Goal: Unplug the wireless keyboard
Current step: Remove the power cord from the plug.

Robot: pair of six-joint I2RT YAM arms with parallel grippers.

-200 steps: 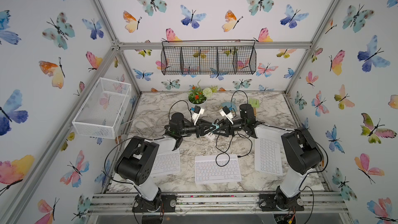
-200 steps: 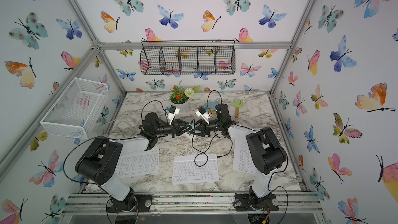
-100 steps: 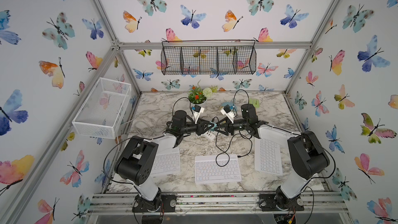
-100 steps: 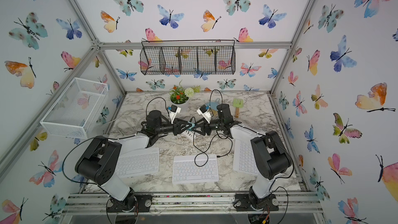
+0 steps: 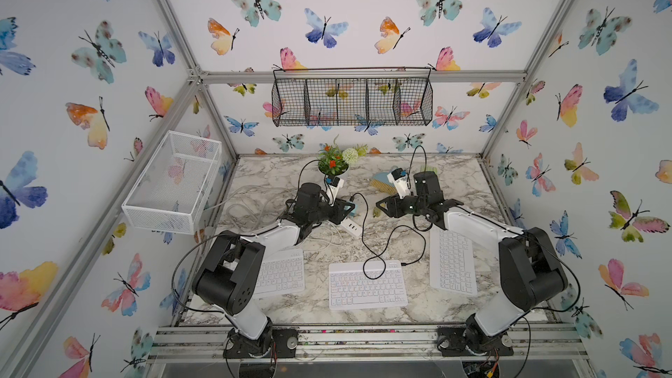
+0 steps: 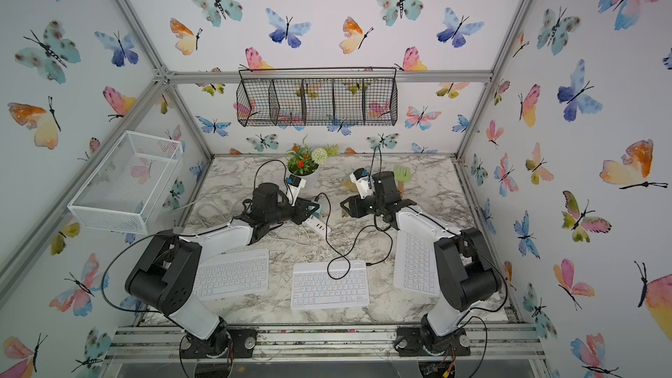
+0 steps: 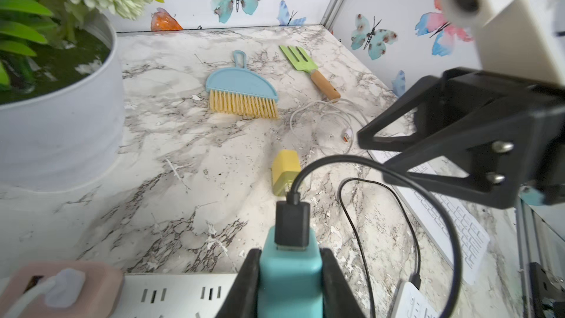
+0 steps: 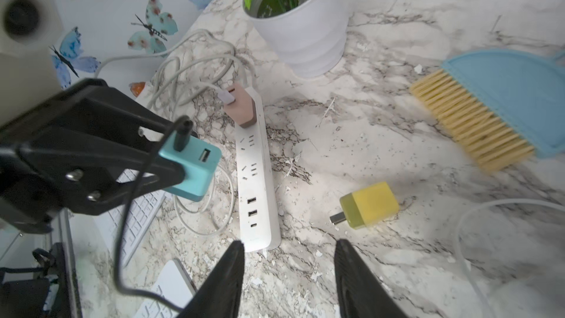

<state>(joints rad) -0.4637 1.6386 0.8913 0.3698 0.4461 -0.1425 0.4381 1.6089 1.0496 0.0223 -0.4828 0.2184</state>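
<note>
My left gripper is shut on a teal charger block, held just off the white power strip and beside it. A black USB plug sits in the block's top. Its black cable loops down to the far right corner of the middle white keyboard. In both top views the left gripper hangs over the strip's far part. My right gripper is open and empty, hovering above the marble past the strip's near end, right of the block in a top view.
A pink charger with a white cable is plugged into the strip. A yellow charger lies loose on the marble. A white plant pot, blue brush and green fork stand behind. Keyboards flank left and right.
The right gripper has drawn back to the right, away from the left gripper and the teal block. The left gripper keeps its hold and has moved lower and turned.
</note>
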